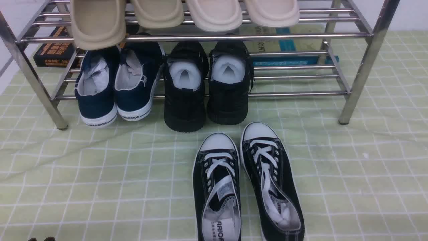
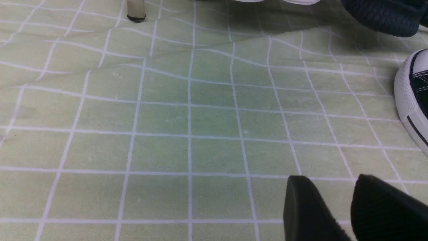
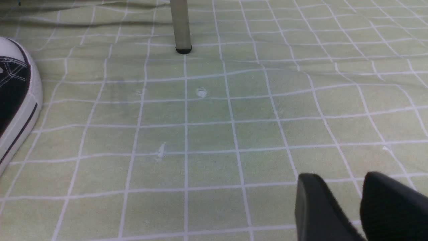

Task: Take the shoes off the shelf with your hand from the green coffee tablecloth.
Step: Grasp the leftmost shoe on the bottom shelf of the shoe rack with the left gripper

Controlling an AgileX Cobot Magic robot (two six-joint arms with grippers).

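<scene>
The top edge crops the beige slippers (image 1: 214, 15); the bottom edge cuts off the black lace-ups' (image 1: 217, 187) heels. I cannot read the lettering on the box (image 1: 267, 43) behind the shelf (image 1: 367, 63).

Shelf (image 1: 367, 60): stands on tablecloth (image 1: 100, 187). Upper tier: four slippers (image 1: 97, 23) in a row. Lower tier, from left: slip-ons (image 1: 97, 100), then sneakers (image 1: 184, 103) (heels past the front rail). Before the sneakers, on the cloth: lace-ups (image 1: 217, 180). Behind shelf: book (image 1: 53, 53) left, box (image 1: 284, 43) right.

A white wall (image 1: 413, 13) closes the far side. Near it lie a black book (image 1: 53, 53) at left and a blue-and-tan box (image 1: 284, 43) at right. Light is soft and even.
</scene>
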